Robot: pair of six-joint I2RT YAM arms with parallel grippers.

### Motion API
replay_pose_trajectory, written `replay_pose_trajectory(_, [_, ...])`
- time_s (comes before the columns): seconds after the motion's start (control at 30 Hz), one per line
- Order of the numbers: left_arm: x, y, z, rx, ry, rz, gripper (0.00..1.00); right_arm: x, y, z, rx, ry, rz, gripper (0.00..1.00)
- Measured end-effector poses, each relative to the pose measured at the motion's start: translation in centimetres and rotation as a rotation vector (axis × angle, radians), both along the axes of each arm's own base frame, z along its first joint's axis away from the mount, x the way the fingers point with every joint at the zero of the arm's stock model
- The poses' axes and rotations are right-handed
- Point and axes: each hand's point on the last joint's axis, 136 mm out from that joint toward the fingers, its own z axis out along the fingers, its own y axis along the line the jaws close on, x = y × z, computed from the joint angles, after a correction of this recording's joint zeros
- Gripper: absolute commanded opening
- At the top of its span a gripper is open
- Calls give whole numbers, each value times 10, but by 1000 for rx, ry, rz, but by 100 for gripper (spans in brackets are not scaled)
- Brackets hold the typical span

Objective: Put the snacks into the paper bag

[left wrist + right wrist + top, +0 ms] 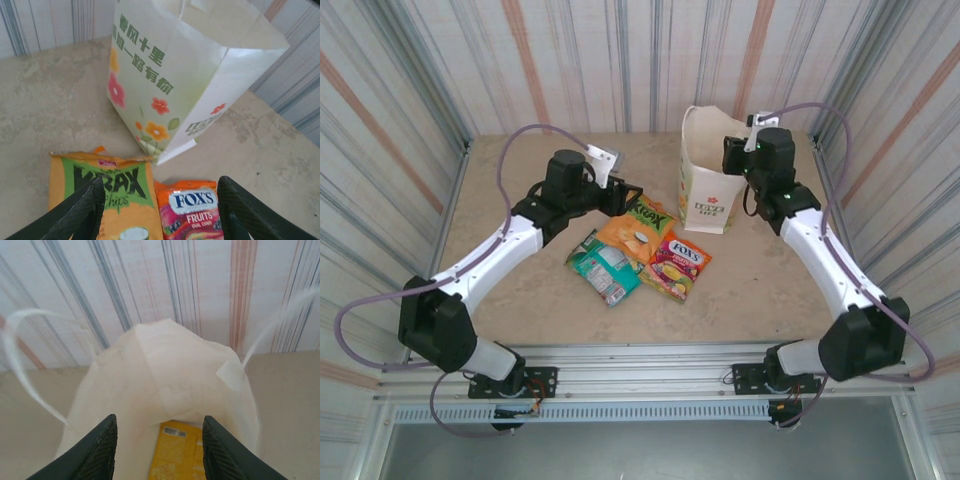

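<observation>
While the paper bag (705,190) stands upright at the table's (760,290) back right, three snacks lie clustered before it.
Inside the bag, the right wrist view catches a yellow packet (175,455), barcode showing, lower end cut off, brand unreadable; the right gripper (159,432) hangs over the mouth, jaws spread, empty. The left wrist view reads "Krax Chips" on the Krax packet (117,195) and "Fruits Oval Candy" on the Fox's packet (192,212), with green Chinese lettering on the bag. From above, the teal packet (603,265) is illegible. The left gripper (160,200) hovers over the packets, jaws apart.
</observation>
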Motion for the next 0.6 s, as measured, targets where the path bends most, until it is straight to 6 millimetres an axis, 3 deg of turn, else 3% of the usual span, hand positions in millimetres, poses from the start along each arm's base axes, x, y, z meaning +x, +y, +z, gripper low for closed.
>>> replay_pose_trajectory(0.13, [-7, 0, -15, 10, 89, -5, 61, -35, 5, 18, 34, -26, 78, 56])
replay_pose_trajectory(0.23, [-11, 2, -26, 21, 150, 8, 61, -58, 11, 11, 74, 8, 139, 56])
replay_pose_trajectory(0.43, [-11, 11, -52, 33, 278, 48, 62, -100, 30, -55, 190, 190, 226, 56])
replay_pose_trajectory(0.6, [4, 34, -83, 19, 407, 94, 62, -132, 52, -114, 273, 348, 284, 56])
